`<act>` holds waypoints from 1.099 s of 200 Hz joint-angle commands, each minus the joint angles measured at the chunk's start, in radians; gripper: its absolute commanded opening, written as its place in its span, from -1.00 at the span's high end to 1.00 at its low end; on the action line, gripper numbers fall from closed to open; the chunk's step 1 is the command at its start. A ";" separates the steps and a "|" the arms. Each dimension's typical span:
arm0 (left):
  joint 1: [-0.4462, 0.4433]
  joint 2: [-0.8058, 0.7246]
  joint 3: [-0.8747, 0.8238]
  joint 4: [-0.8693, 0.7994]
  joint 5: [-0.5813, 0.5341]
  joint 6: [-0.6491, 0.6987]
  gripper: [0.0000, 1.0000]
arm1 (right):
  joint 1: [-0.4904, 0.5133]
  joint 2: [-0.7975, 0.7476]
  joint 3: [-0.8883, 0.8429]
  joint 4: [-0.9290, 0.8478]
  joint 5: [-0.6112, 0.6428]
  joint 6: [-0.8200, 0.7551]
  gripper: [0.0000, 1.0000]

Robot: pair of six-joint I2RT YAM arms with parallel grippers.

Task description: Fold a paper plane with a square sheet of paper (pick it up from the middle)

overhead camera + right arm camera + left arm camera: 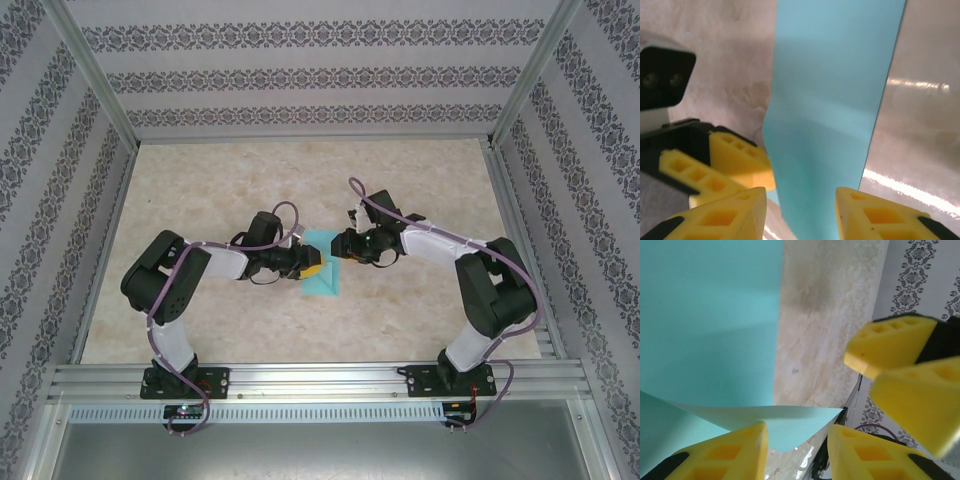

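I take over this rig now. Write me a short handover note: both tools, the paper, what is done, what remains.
Left tool: open; a raised corner of the square sheet of paper sits at its gap, not clamped.
Right tool: open; the paper runs between its fingers, apparently not gripped.
Paper: in the middle of the table, between the two tools, one flap lifted off the rest.
Done: the sheet is folded in half, and a corner fold seems begun.
Left: no dart shape yet; press this crease, then make the remaining folds.
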 commanded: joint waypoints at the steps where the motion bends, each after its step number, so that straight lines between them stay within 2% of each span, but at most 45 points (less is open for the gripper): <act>1: -0.011 0.016 0.021 0.047 -0.006 -0.010 0.28 | 0.007 -0.036 -0.031 0.054 -0.084 -0.041 0.11; 37: -0.010 0.019 0.019 0.048 -0.008 -0.015 0.33 | 0.045 0.021 0.008 0.015 -0.076 -0.075 0.16; 96: -0.010 0.016 0.018 0.047 -0.010 -0.016 0.41 | 0.049 0.065 0.020 0.013 -0.071 -0.078 0.46; 120: -0.010 0.017 0.023 0.049 -0.007 -0.019 0.41 | 0.049 0.067 0.025 0.005 -0.048 -0.082 0.77; 142: -0.011 0.009 0.025 0.063 0.002 -0.023 0.42 | 0.046 0.068 0.028 -0.006 -0.011 -0.092 0.89; 220: -0.029 0.016 0.060 0.065 0.012 -0.015 0.42 | 0.030 0.105 0.049 -0.041 0.062 -0.127 0.93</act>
